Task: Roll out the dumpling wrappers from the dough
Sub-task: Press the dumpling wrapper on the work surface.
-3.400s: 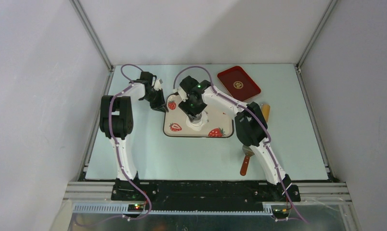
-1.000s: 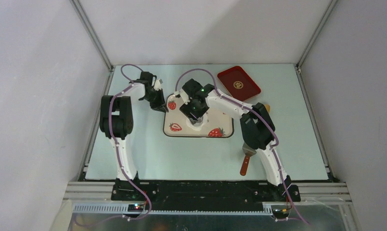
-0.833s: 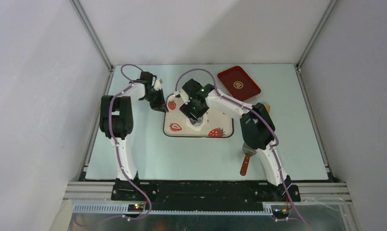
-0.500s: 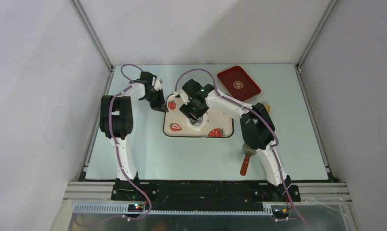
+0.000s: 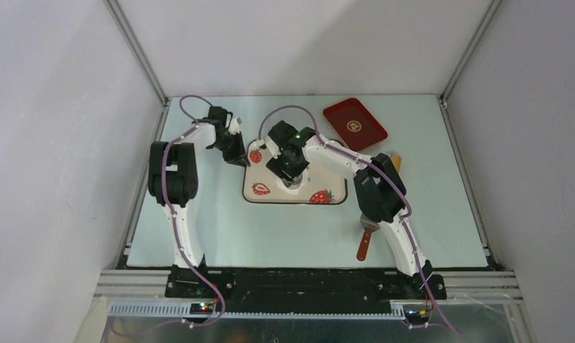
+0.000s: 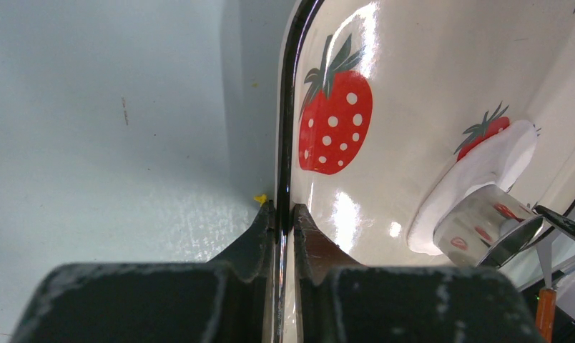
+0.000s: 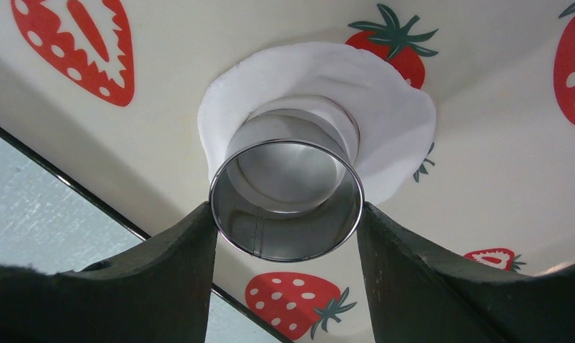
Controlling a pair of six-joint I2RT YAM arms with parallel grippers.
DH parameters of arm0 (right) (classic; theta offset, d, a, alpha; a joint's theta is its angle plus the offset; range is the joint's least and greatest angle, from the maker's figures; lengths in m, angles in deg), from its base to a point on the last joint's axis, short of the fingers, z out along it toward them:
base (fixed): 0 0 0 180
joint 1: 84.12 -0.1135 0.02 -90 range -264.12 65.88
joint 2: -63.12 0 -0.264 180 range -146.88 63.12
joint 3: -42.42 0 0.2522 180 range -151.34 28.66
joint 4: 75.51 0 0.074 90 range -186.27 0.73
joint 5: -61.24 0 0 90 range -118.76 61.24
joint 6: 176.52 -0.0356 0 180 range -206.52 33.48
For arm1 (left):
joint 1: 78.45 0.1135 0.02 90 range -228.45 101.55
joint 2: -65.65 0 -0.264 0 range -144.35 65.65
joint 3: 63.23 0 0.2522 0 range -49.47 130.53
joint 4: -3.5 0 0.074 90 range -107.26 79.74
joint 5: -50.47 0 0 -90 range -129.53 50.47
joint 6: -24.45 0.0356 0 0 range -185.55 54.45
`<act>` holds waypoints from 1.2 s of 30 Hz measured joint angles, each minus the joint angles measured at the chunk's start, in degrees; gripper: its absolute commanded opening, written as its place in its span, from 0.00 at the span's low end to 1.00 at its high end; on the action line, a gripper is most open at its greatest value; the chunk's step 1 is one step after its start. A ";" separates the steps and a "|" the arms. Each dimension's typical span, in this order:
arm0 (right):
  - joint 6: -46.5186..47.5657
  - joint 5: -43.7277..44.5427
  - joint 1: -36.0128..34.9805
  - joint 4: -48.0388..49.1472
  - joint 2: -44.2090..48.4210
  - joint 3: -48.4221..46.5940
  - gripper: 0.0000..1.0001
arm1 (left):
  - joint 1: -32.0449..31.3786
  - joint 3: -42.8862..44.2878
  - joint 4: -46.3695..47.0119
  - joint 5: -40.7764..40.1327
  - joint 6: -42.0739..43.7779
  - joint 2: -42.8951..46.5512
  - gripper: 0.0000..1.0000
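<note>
The cup (image 7: 285, 193) hides the middle of the dough (image 7: 385, 107); the tray (image 7: 499, 186) runs past the right wrist view's top and right edges.

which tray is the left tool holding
The strawberry-print tray, its rim pinched by the left tool; the red tray lies apart, untouched.

Shiny metal cup (image 7: 285, 187), matte dough (image 7: 393, 123)

Hand (image 7: 286, 214) grips cup (image 7: 284, 246), seemingly pressing dough (image 7: 388, 118).
</note>
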 measured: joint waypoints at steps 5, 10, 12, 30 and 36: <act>0.00 0.52 0.00 -0.09 -0.28 -0.02 0.16 | -0.02 0.00 0.00 -0.02 0.00 0.00 0.00; -0.02 0.50 0.00 0.02 -0.55 -0.13 0.16 | -0.02 0.00 0.00 0.00 0.00 0.00 0.00; -0.07 0.50 0.02 -0.35 -1.09 -0.92 0.15 | -0.02 0.00 0.00 0.00 0.00 0.00 0.00; -0.44 -1.46 1.05 -4.07 -3.98 -6.23 0.14 | -0.02 0.00 0.00 -0.02 0.00 0.00 0.00; -0.26 -1.05 0.96 -2.97 -3.93 -5.29 0.12 | -0.02 0.00 0.00 -0.02 0.00 0.00 0.00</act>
